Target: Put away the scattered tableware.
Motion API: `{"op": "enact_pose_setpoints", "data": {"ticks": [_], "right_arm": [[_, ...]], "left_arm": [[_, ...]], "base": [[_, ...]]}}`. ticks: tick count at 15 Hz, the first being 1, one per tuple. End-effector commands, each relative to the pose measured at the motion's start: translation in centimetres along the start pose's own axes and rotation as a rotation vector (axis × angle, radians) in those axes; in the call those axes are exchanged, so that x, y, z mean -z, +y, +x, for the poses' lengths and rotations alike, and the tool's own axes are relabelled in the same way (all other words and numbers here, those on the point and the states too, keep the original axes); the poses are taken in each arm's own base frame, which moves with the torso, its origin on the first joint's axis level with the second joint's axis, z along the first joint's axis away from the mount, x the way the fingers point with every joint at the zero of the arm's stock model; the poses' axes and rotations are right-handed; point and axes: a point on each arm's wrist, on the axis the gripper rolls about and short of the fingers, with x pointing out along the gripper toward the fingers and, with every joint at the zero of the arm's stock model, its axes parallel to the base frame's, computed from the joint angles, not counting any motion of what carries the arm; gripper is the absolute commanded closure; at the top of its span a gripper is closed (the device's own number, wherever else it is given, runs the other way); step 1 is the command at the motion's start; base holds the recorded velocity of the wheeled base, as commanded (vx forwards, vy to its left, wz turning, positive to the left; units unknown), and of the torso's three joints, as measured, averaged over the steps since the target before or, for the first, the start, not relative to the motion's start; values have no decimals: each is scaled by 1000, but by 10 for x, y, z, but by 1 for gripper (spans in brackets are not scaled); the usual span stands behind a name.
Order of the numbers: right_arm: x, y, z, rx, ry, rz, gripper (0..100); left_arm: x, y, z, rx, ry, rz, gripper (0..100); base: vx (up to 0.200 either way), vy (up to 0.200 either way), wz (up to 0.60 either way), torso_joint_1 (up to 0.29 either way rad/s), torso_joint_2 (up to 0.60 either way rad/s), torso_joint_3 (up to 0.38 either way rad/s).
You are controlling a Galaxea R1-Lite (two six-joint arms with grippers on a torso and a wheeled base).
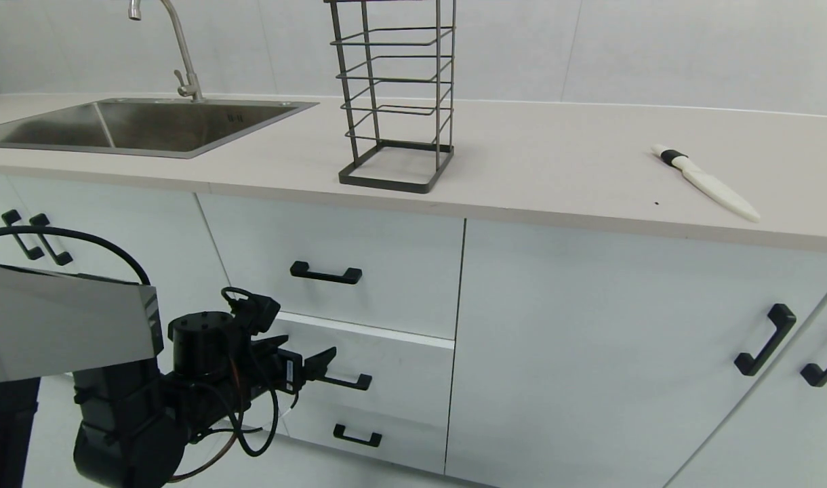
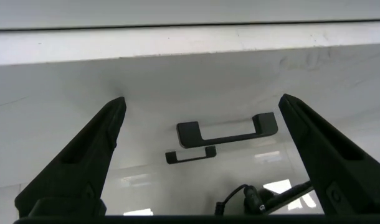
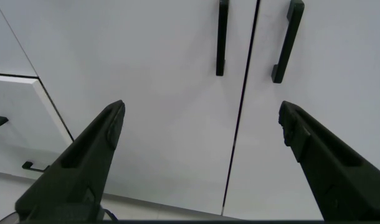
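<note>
A white knife (image 1: 705,181) with a black band on its handle lies on the countertop at the far right. A dark wire rack (image 1: 396,102) stands upright in the middle of the counter. My left gripper (image 1: 322,362) is low in front of the drawers, just left of the middle drawer's black handle (image 1: 346,381). In the left wrist view the left gripper (image 2: 202,102) stands open, and that handle (image 2: 227,130) lies between and beyond its fingers, untouched. My right gripper (image 3: 202,109) is open and empty, facing white cabinet doors.
A steel sink (image 1: 264,112) with a faucet (image 1: 176,41) sits at the back left of the counter. Below it are two cabinet door handles. Two vertical door handles (image 3: 222,37) (image 3: 286,40) hang ahead of the right gripper.
</note>
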Motion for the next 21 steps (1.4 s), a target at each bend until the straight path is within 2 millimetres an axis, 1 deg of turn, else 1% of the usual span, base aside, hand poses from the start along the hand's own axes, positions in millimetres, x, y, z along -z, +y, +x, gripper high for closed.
{"op": "enact_pose_setpoints", "data": {"ticks": [1, 4, 7, 8, 10, 11, 12, 13, 15, 16, 18, 19, 20, 21], "right_arm": [[0, 0, 0, -1, 0, 0, 0], [0, 0, 0, -1, 2, 0, 0], [0, 0, 0, -1, 2, 0, 0], [0, 0, 0, -1, 2, 0, 0], [0, 0, 0, -1, 2, 0, 0], [0, 0, 0, -1, 2, 0, 0], [0, 0, 0, -1, 2, 0, 0], [0, 0, 0, -1, 2, 0, 0], [0, 0, 0, -1, 2, 0, 0], [0, 0, 0, -1, 2, 0, 0], [0, 0, 0, -1, 2, 0, 0], [0, 0, 0, -1, 2, 0, 0], [0, 0, 0, -1, 2, 0, 0], [0, 0, 0, -1, 2, 0, 0]], "left_arm": [[-3, 1, 5, -2, -16, 0, 0], [-4, 2, 8, -1, -23, -10, 0], [-1, 2, 4, -4, -10, -14, 0], [-1, -1, -5, -1, 1, -16, 0], [-12, -13, -28, 22, -29, 2, 0], [-23, -28, -59, 54, -71, 22, 0], [-30, -37, -85, 71, -114, 40, 0], [-33, -39, -95, 71, -139, 47, 0], [-46, -46, -149, 71, -291, 79, 0], [-54, -50, -176, 71, -397, 91, 0], [-60, -48, -209, 21, -504, 109, 0], [-60, -50, -223, 10, -542, 117, 0], [-57, -52, -233, 10, -556, 118, 0], [-50, -52, -243, -8, -535, 110, 0]], "base": [[0, 0, 0, 0, 0, 0], [0, 0, 0, 0, 0, 0], [0, 0, 0, 0, 0, 0], [0, 0, 0, 0, 0, 0], [0, 0, 0, 0, 0, 0], [0, 0, 0, 0, 0, 0], [0, 0, 0, 0, 0, 0], [0, 0, 0, 0, 0, 0], [0, 0, 0, 0, 0, 0], [0, 0, 0, 0, 0, 0], [0, 0, 0, 0, 0, 0], [0, 0, 0, 0, 0, 0], [0, 0, 0, 0, 0, 0], [0, 0, 0, 0, 0, 0]]}}
